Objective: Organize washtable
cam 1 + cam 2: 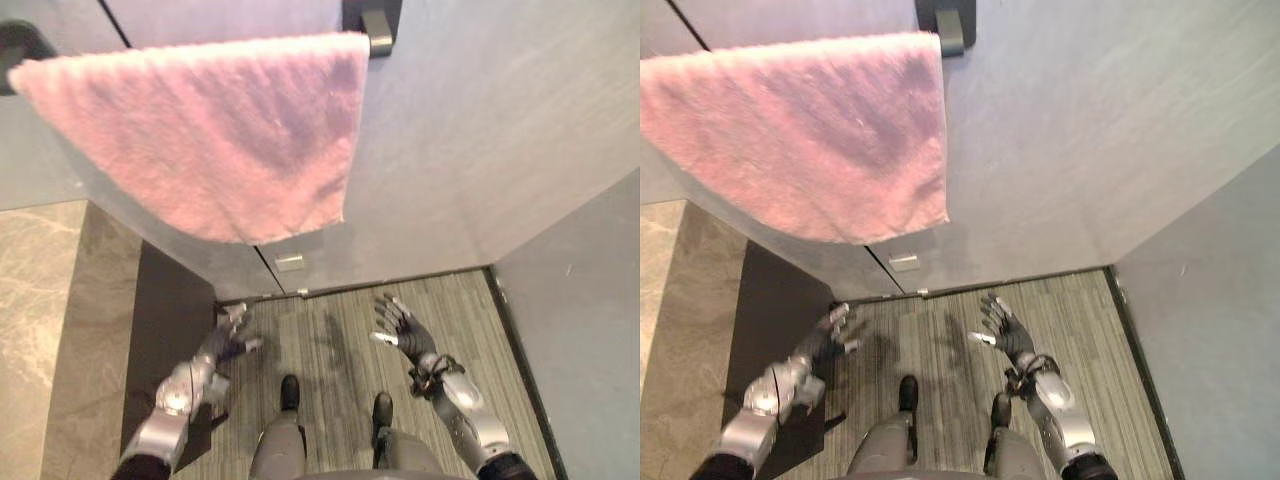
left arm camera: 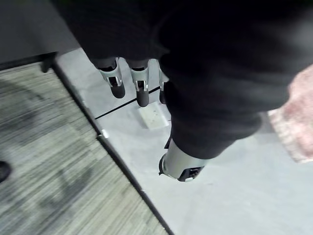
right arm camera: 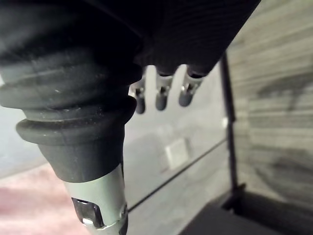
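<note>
Pink terry cloth hangs at the top of the head views: a towel (image 1: 210, 130) draped over a rail, spread flat, with its lower edge sloping down to one corner. A dark rail bracket (image 1: 377, 30) shows just beside the towel's upper right corner. The towel lies against a grey panel (image 1: 480, 150) that is split by a thin dark seam. A small pale plate (image 1: 289, 262) sits on the panel just below the towel's lowest corner.

Below the panel is a striped grey-brown floor (image 1: 330, 330). A marbled beige surface (image 1: 35, 300) lies at the left, with a dark slab (image 1: 165, 310) between it and the floor.

Both hands hang low over the floor, well apart from the towel and from each other. The left hand (image 1: 228, 335) is near the edge of the dark slab, and the right hand (image 1: 405, 330) is off to the right. Each has its fingers released and spread, grasping nothing. The left wrist view shows straight fingers (image 2: 116, 81) pointing toward the panel and a corner of the towel at one side. The right wrist view shows straight fingers (image 3: 160, 95) with nothing between them and the thumb.
</note>
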Tool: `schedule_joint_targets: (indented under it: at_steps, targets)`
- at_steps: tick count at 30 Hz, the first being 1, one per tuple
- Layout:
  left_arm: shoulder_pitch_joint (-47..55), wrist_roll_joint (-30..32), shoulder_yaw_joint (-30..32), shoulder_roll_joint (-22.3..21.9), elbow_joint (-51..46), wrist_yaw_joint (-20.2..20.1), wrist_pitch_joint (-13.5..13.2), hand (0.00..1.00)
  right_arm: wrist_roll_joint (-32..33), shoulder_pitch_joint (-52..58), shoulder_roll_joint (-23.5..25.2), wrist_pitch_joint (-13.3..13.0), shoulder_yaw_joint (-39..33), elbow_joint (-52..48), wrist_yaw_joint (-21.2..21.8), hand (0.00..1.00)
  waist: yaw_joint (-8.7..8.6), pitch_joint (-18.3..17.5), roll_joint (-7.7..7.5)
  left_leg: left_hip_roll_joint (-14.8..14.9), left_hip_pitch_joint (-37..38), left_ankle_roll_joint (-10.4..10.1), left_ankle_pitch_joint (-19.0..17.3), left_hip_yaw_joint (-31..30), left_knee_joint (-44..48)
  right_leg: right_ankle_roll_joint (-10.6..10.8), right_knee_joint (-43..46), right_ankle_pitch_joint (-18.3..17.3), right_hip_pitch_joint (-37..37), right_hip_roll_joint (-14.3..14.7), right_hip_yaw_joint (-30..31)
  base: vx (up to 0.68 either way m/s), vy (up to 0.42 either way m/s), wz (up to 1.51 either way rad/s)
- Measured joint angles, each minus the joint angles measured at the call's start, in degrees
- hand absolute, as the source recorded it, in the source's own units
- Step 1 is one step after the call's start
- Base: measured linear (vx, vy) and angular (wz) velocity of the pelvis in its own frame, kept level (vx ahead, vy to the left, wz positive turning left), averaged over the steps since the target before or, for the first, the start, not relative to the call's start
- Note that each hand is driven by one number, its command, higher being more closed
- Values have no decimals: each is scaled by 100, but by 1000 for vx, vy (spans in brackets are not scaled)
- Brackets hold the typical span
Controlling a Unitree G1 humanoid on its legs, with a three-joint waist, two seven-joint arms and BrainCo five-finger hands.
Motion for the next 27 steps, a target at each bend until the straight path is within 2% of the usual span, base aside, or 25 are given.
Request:
schedule_joint_targets:
  at_steps: [2, 4, 5, 6, 7, 8, 10, 14, 18, 27]
  targets:
    - [60, 1, 92, 0, 117, 4, 1, 0, -14, -22, 12, 4, 2, 124, 6, 0, 6, -40, -28, 3, -4, 1, 2, -4, -14, 40, -93, 41, 15, 15, 4, -66, 13, -2]
    - [195, 30, 628, -595, 550, -17, -29, 0, -62, 169, 307, -53, -382, 628, 111, 0, -7, -241, -36, 26, 23, 3, -2, 21, 32, 50, -286, 143, 139, 16, 24, -2, 8, -8]
    - [245, 186, 1280, -1324, 1035, 189, -4, 0, -177, 390, 639, -104, -831, 1200, 69, 0, 23, -349, -21, -6, 308, 23, -68, 66, -1, 54, -386, 148, 441, -25, 53, 78, 61, -7]
    - [410, 455, 1729, -1962, 1432, 715, 60, 0, -495, 468, 898, -40, -1415, 2057, -163, 0, -15, -460, 7, -104, 674, 21, -125, 56, -104, 79, -484, 123, 758, -73, 53, 77, 75, -2]
    - [532, 506, 1670, -2304, 1694, 981, 147, 0, -665, 584, 958, 60, -1752, 2607, -366, 0, -38, -651, 26, -127, 818, 28, -167, 29, -187, 135, -515, 66, 896, -116, 34, 75, 68, 8]
    - [616, 550, 1486, -2436, 1837, 1074, 202, 0, -707, 663, 938, 122, -1865, 2866, -469, 0, -33, -724, 44, -146, 899, 25, -177, 27, -224, 152, -521, 47, 969, -141, 19, 67, 42, 12]
    - [666, 548, 1205, -2441, 1844, 1148, 244, 0, -898, 768, 879, 268, -2099, 3386, -700, 0, -40, -811, 71, -192, 1005, 32, -179, 18, -328, 186, -518, 14, 1023, -148, 24, 25, 42, 2]
    - [685, 306, 1046, -2429, 1844, 1155, 286, 0, -1140, 768, 851, 311, -2290, 3620, -932, 0, -151, -822, 87, -237, 1225, 39, -142, 7, -523, 168, -554, 3, 1153, -162, 36, -6, 7, -2]
    - [799, 196, 668, -2405, 1521, 1034, 378, 0, -1326, 623, 865, 387, -2293, 3732, -957, 0, -153, -845, 94, -305, 1309, 45, -146, -26, -647, 202, -626, 5, 1214, -180, 37, 17, 3, 1]
    - [819, 83, 446, -2384, 956, 921, 398, 0, -1227, 304, 994, 408, -2194, 3778, -1134, 0, -212, -845, 107, -397, 1411, 85, -123, 31, -732, 250, -694, 28, 1302, -239, 164, 90, 8, -5]
